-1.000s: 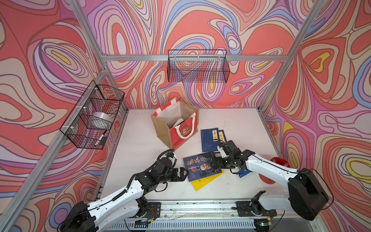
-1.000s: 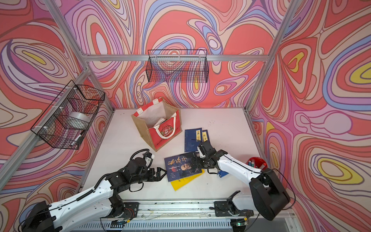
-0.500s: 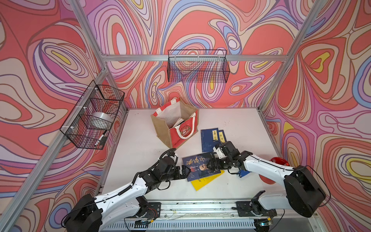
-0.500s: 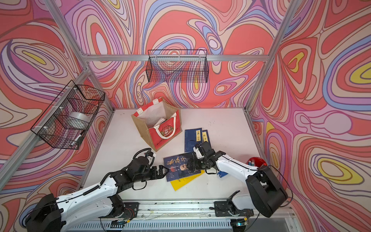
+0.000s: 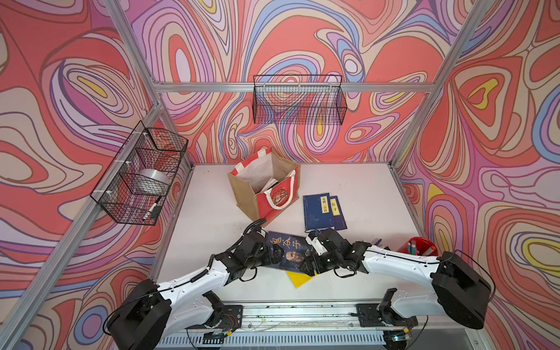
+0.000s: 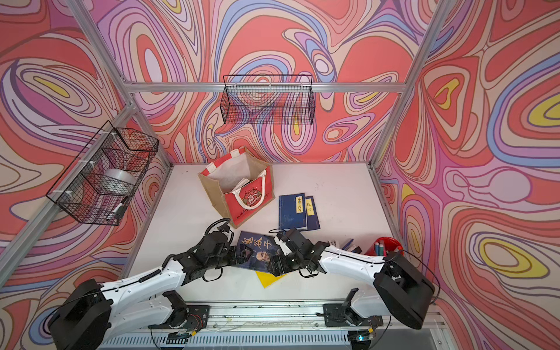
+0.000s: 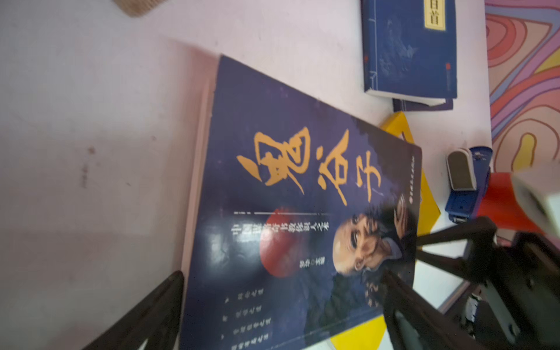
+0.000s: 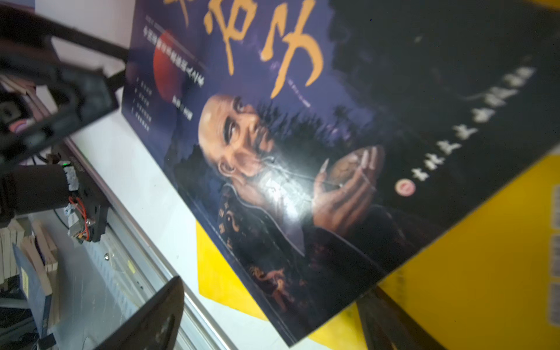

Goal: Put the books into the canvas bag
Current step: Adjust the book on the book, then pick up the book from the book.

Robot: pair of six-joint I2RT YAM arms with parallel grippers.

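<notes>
A navy book with a portrait cover (image 5: 288, 250) lies on a bright yellow book (image 5: 298, 278) near the table's front. My left gripper (image 5: 277, 253) is open at its left end, and the cover shows between the jaws in the left wrist view (image 7: 281, 318). My right gripper (image 5: 312, 260) is open at the book's right end, straddling a corner of the book (image 8: 269, 318). Two navy books with yellow labels (image 5: 316, 212) lie behind it. The canvas bag (image 5: 266, 185) stands upright and open at the back, left of them.
A blue stapler (image 7: 466, 181) and a red cup of pens (image 5: 419, 247) sit at the right. Black wire baskets hang on the back wall (image 5: 298, 100) and on the left wall (image 5: 142, 172). The metal rail (image 5: 303, 306) runs along the front edge.
Both grippers have closed in on the portrait book from opposite ends. The right gripper moved left over the book's right end, and its jaws narrowed slightly.
</notes>
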